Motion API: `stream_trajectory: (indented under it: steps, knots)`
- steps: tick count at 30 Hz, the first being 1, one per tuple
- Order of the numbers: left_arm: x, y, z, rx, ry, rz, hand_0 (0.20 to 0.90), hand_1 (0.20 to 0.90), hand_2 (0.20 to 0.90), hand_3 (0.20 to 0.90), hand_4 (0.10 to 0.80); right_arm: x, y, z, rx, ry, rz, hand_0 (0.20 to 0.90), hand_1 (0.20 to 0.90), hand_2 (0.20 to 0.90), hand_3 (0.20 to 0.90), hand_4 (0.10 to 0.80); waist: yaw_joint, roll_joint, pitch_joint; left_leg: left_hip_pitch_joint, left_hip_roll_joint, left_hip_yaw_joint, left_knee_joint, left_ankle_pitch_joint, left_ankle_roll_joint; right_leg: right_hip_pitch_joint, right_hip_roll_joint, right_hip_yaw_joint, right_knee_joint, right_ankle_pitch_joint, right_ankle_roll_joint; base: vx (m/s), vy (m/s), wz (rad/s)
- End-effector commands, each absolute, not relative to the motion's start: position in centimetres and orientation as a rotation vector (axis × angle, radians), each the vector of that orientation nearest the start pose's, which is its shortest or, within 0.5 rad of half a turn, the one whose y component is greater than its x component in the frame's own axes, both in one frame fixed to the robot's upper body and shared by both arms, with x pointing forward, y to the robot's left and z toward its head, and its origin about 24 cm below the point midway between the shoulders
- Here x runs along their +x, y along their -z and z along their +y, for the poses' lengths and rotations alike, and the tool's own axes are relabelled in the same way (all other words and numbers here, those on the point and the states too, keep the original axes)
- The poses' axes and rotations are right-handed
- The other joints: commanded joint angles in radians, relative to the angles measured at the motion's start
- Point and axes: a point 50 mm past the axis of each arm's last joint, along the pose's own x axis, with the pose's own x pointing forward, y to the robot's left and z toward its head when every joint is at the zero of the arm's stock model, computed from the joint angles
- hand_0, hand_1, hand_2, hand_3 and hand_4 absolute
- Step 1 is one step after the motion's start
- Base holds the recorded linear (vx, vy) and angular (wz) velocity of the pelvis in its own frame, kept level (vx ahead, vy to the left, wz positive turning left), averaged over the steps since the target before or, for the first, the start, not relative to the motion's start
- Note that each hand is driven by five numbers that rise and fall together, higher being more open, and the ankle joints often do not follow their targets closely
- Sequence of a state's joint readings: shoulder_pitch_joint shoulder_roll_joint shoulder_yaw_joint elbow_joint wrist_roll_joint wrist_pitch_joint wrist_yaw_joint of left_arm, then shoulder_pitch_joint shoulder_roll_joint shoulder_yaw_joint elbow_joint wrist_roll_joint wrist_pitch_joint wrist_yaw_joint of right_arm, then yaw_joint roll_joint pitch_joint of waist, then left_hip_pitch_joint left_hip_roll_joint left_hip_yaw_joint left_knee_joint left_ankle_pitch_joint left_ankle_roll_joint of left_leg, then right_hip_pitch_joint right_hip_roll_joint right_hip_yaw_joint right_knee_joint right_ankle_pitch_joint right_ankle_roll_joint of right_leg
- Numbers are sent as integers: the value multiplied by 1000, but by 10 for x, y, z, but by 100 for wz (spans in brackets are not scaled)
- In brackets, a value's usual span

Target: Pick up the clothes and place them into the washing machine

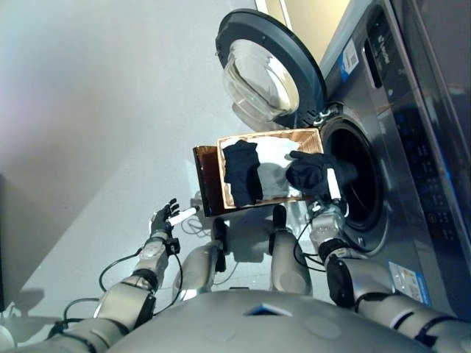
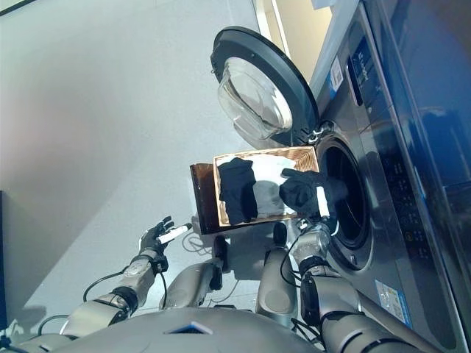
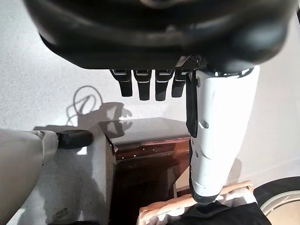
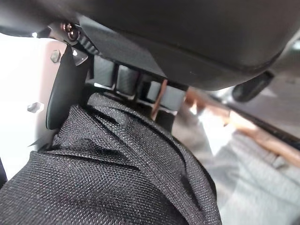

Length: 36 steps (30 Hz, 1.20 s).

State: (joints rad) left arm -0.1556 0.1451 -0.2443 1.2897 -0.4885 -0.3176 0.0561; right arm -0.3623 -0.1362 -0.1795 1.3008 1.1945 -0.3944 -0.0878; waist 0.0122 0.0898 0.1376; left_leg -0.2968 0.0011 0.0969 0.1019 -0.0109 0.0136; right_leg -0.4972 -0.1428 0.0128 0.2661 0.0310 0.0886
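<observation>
Right hand (image 1: 329,184) clamped on black garment (image 1: 307,170), held over basket (image 1: 210,190) edge, just beside washer drum opening (image 1: 360,184). Left hand (image 1: 163,218) relaxed, empty, low over floor. More clothes (image 1: 250,170) left in basket. Risk: trailing cloth could snag basket rim or catch on door (image 1: 268,70) seal, dropping short of drum.

A pale grey floor (image 1: 96,110) carried everything. On it stood a brown box (image 1: 208,180), just beside the front of the grey washing machine (image 1: 412,169), which also stood on the floor with its round door (image 1: 268,70) swung open. Inside the box lay a dark garment (image 1: 241,173) over white cloth (image 1: 278,165). Nothing else on the floor could be told apart.
</observation>
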Motion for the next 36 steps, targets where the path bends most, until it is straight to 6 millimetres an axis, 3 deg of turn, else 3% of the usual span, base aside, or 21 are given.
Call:
stream_trajectory:
  steps: [1, 5, 9, 14, 19, 23, 27, 30, 36]
  knots:
    - [168, 137, 198, -56, -249, 770, 900, 900, 900, 900, 800, 228, 94, -245, 965, 1004, 287, 200, 200, 200, 200, 300, 0, -4, 6, -21, -30, -15, 33, -31, -39, 82, -5, -9, -106, 32, -9, 0, 0, 0]
    - [161, 141, 193, -56, -233, 798, 900, 900, 900, 900, 800, 219, 96, -258, 1021, 1113, 272, 200, 200, 200, 200, 300, 9, 4, -10, -20, -27, -20, 25, -30, -41, 89, -6, -18, -113, 29, -7, 0, 0, 0]
    - [160, 141, 192, -52, -222, 800, 900, 900, 900, 900, 800, 225, 87, -272, 1016, 1141, 225, 200, 200, 200, 200, 300, 18, 11, -19, -23, -30, -26, 19, -29, -41, 90, -11, -26, -122, 34, -4, -5, 1, 4]
    - [166, 138, 192, -48, -204, 768, 900, 900, 900, 900, 800, 248, 61, -291, 1031, 1144, 107, 200, 200, 200, 200, 300, 31, 23, -17, -46, -38, -32, 21, -23, -41, 69, -15, -30, -116, 36, -4, -34, 0, 6]
    - [174, 133, 185, -55, -158, 723, 900, 900, 900, 900, 800, 276, 22, -310, 1048, 1131, -35, 200, 200, 200, 200, 300, 49, 58, 11, -105, -42, -34, 46, -11, -41, 13, -20, -31, -81, 31, -10, -78, 5, 13]
    - [175, 132, 179, -58, -126, 712, 900, 900, 900, 900, 800, 284, 5, -319, 1113, 1185, -121, 200, 200, 200, 200, 300, 59, 83, 34, -161, -42, -35, 111, -31, -41, -36, -18, -30, -14, -3, -18, -60, 0, 6]
    - [176, 132, 179, -57, -123, 709, 900, 900, 900, 900, 800, 288, 0, -321, 1136, 1215, -137, 200, 200, 200, 200, 300, 61, 93, 52, -228, -38, -30, 205, -60, -44, -83, -16, -26, 53, -26, -27, -59, -17, 9]
    - [175, 133, 177, -54, -118, 716, 900, 900, 900, 900, 800, 290, 4, -311, 1125, 1196, -103, 200, 200, 200, 200, 300, 59, 93, 58, -284, -26, -24, 272, -81, -44, -133, -11, -24, 103, -42, -33, -68, -25, 11]
    - [185, 126, 180, -87, -134, 666, 900, 900, 900, 900, 800, 291, 12, -296, 1139, 1140, -85, 200, 200, 200, 200, 300, 52, 76, 77, -390, -6, -31, 482, -183, -38, -237, 5, -7, 292, -124, -50, -36, -9, 0]
